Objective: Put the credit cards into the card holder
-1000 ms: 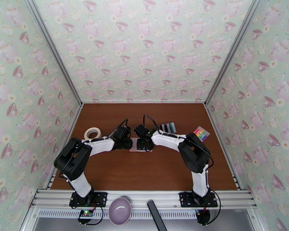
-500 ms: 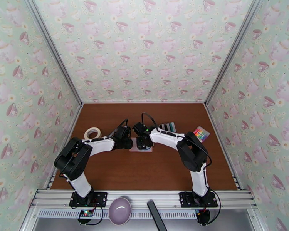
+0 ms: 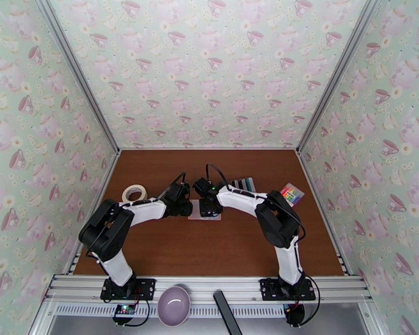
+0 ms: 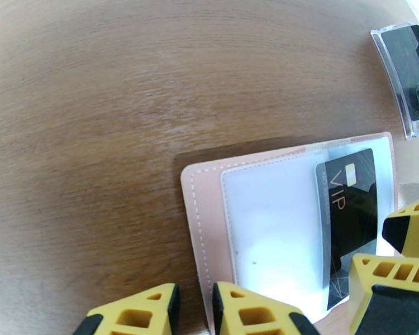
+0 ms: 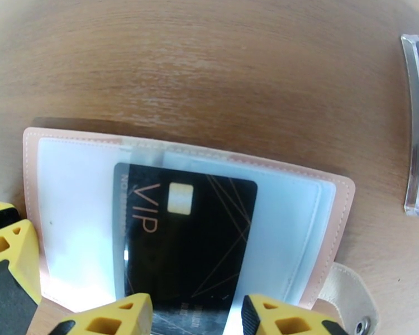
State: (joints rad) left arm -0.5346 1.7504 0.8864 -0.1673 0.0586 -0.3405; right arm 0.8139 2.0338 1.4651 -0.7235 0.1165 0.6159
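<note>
Black card (image 5: 187, 235) half into card holder (image 4: 205, 230); right gripper (image 5: 195, 316) spread over it; left gripper (image 4: 195, 308) grip unclear; other credit cards (image 3: 244, 184) beside holder, not yet in.

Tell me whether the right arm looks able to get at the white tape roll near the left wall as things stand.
Probably not directly: the white tape roll lies beyond the left gripper, whose arm stretches between it and the right gripper, low over the pink fold-over card holder.
</note>
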